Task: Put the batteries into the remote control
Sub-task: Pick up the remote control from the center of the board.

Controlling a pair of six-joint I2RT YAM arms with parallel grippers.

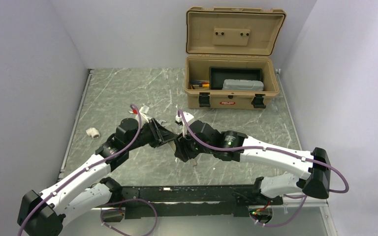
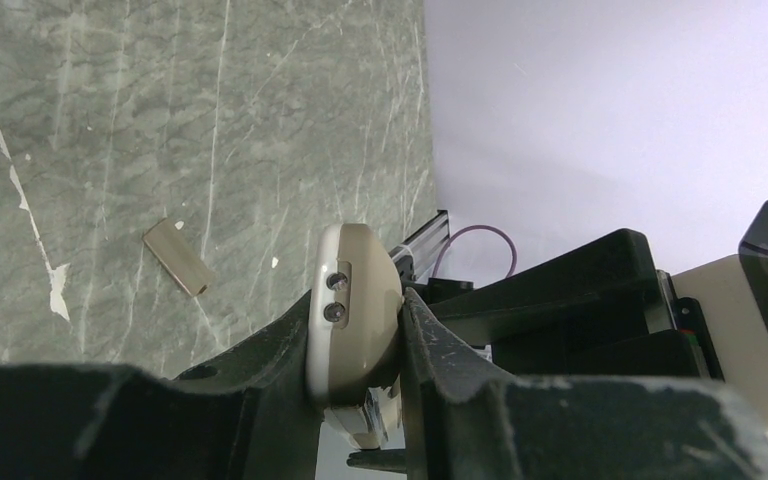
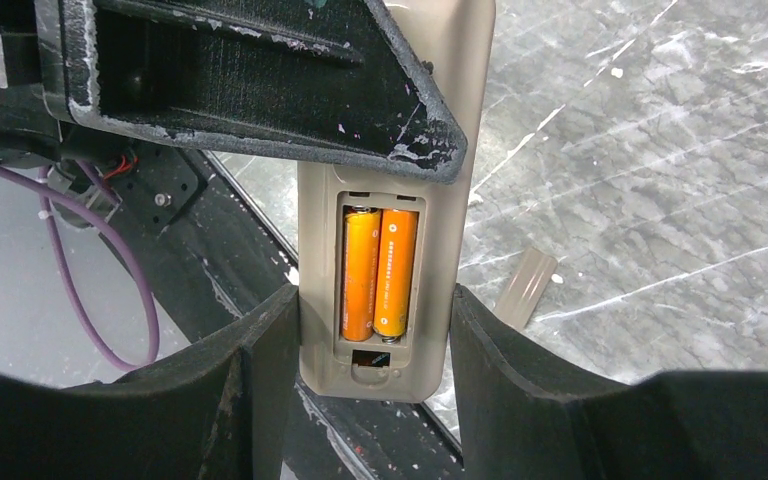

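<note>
The remote control [image 3: 436,300] is held in the air between both arms, grey-tan back up and battery bay uncovered. Two orange batteries [image 3: 378,270] lie side by side in the bay. My right gripper [image 3: 374,295] is shut on the remote's lower end, a finger against each long edge. My left gripper [image 2: 358,300] is shut on the remote control [image 2: 360,340] at its rounded other end, where two small lenses show. In the top view the left gripper [image 1: 163,135] and right gripper [image 1: 182,143] meet above the table's middle, hiding the remote.
A flat tan cover strip [image 3: 526,286] lies on the marble table [image 2: 110,120], also seen as the strip [image 2: 176,257]. An open tan toolbox [image 1: 232,88] stands at the back. A small white fitting [image 1: 93,132] lies at the left. Walls close both sides.
</note>
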